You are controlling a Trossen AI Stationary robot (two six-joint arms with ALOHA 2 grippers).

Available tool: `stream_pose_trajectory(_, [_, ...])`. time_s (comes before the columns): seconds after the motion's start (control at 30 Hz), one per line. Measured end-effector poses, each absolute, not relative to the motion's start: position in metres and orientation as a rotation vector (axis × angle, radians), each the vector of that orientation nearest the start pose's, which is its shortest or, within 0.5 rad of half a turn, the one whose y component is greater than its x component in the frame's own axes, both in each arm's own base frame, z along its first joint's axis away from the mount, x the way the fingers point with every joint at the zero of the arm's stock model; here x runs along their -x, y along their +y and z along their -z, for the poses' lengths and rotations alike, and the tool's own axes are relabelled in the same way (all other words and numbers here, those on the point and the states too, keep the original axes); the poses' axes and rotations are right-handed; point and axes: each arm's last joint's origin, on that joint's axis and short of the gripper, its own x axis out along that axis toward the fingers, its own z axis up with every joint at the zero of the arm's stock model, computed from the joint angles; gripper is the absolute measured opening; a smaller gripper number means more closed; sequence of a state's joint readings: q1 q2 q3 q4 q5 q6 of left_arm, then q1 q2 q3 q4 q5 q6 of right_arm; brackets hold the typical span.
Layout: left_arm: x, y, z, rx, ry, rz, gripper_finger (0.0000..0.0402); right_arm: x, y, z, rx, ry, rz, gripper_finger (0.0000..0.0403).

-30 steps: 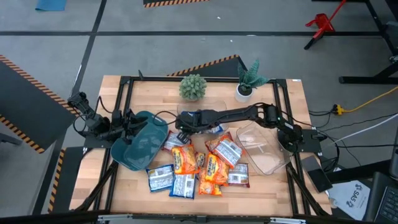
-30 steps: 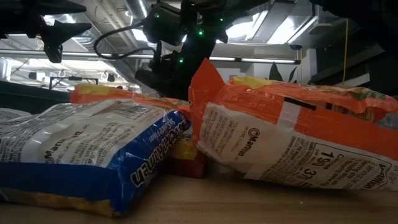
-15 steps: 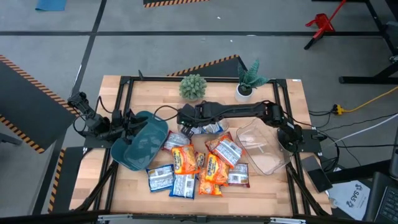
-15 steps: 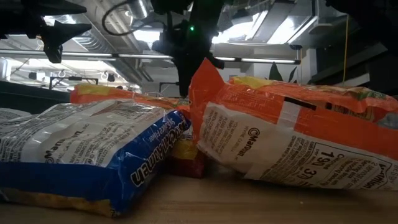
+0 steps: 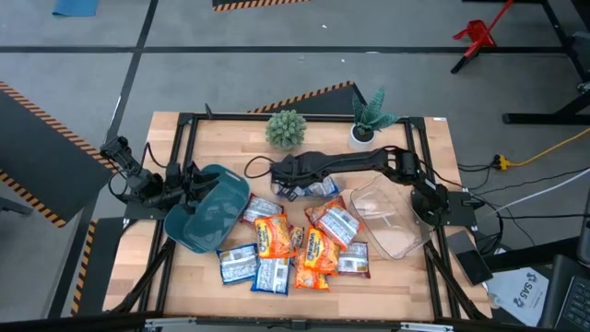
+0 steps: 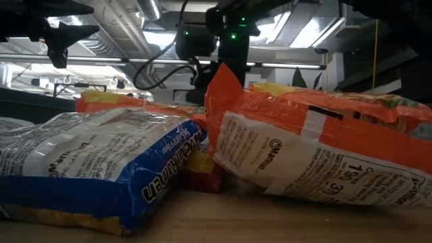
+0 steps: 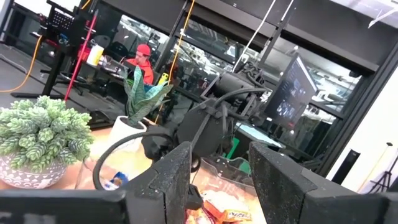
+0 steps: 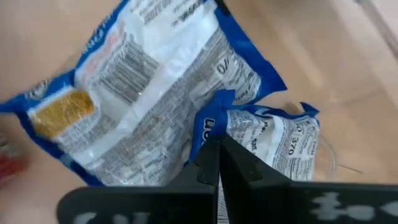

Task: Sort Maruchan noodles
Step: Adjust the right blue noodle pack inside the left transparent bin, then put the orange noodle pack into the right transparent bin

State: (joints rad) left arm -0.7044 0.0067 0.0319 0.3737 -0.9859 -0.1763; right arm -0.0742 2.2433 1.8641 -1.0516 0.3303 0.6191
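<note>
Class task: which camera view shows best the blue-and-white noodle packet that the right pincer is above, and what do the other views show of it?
The right wrist view: the blue-and-white packet fills it, below the shut, empty right pincer. The high view shows it small. The low and left wrist views do not clearly show it.

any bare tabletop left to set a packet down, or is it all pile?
Bare wood: the far-left corner behind the teal bin, left of the round plant; also the near-right corner below the clear tub. Crowded: the centre and near edge, where the noodle packets overlap.
</note>
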Motion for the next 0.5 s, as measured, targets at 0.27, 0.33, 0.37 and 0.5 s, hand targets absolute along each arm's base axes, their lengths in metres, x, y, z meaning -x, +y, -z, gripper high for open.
stream_pose_trajectory(0.27, [-0.074,-0.031,-0.204,0.475,-0.29,-0.258,0.0157,-0.442,-0.037,-0.21,-0.298,1.195,0.767,0.0])
stream_pose_trajectory(0.33, [-0.074,-0.031,-0.204,0.486,-0.293,-0.251,0.0157,-0.441,-0.031,-0.227,-0.286,1.173,0.739,0.0001])
stream_pose_trajectory(0.37, [-0.074,-0.031,-0.204,0.499,-0.295,-0.243,0.0157,-0.44,-0.027,-0.239,-0.279,1.155,0.72,0.0001])
stream_pose_trajectory(0.5, [-0.074,-0.034,-0.205,0.539,-0.305,-0.148,0.0157,-0.433,-0.002,-0.282,-0.259,1.11,0.559,0.0001])
